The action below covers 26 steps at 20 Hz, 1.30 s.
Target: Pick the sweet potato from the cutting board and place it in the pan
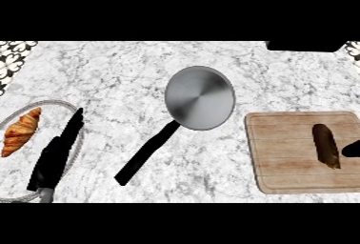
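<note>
head view: one pan (200,97), one board (295,157), one sweet potato (325,146), one croissant (21,131) on one plate (76,143). the left hand (57,155) lies over the plate's right rim with straight fingers and holds nothing. of the right hand (352,148) only a dark bit shows at the right edge, just beside the potato; how far open, i cannot tell. the potato lies on the board's right part, its long axis almost up-down in the view.

You find no readable text, label, brand, number or sign here; neither the cutting board (295,143) nor the pan (200,97) carries any lettering.
</note>
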### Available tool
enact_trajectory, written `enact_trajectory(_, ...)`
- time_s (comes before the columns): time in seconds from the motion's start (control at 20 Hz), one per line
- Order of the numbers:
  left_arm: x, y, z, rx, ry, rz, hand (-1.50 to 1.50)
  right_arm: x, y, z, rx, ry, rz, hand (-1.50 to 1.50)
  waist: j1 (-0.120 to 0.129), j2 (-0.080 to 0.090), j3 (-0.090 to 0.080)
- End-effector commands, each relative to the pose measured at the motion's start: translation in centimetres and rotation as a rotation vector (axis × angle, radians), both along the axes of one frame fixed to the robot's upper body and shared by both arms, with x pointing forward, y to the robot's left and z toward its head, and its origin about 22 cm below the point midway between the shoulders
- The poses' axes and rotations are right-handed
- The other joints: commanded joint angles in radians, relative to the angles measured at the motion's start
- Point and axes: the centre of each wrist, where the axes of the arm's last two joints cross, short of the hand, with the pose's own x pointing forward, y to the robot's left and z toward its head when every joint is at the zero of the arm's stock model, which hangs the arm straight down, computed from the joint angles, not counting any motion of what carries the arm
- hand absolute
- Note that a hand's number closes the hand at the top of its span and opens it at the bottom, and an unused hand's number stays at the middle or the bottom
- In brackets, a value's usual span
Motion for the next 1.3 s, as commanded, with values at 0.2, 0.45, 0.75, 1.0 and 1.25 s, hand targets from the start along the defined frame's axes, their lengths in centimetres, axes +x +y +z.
enact_trajectory(0.2,0.5,-0.6,0.2,-0.004,-0.012,-0.008,0.0,4.3,3.8,0.1,0.015,0.23,-0.095,-1.5,0.009,0.005,0.002)
enact_trajectory(0.45,0.5,0.2,-0.1,0.013,0.008,-0.005,0.0,6.2,3.9,-0.9,-0.028,0.341,-0.114,-1.5,0.006,0.005,0.001)
enact_trajectory(0.75,0.0,-1.3,-0.7,0.004,-0.005,-0.004,0.0,7.7,5.4,-4.0,-0.026,0.488,-0.166,-1.5,-0.001,0.001,0.001)
enact_trajectory(1.0,0.3,-0.1,-0.6,-0.003,0.013,0.013,0.0,8.4,6.8,-5.3,-0.059,0.546,-0.161,-1.5,-0.018,-0.002,0.001)
enact_trajectory(1.25,-0.1,-0.2,0.0,0.005,0.0,0.013,0.0,9.9,5.9,-6.1,-0.059,0.592,-0.179,-1.5,-0.017,-0.002,0.002)
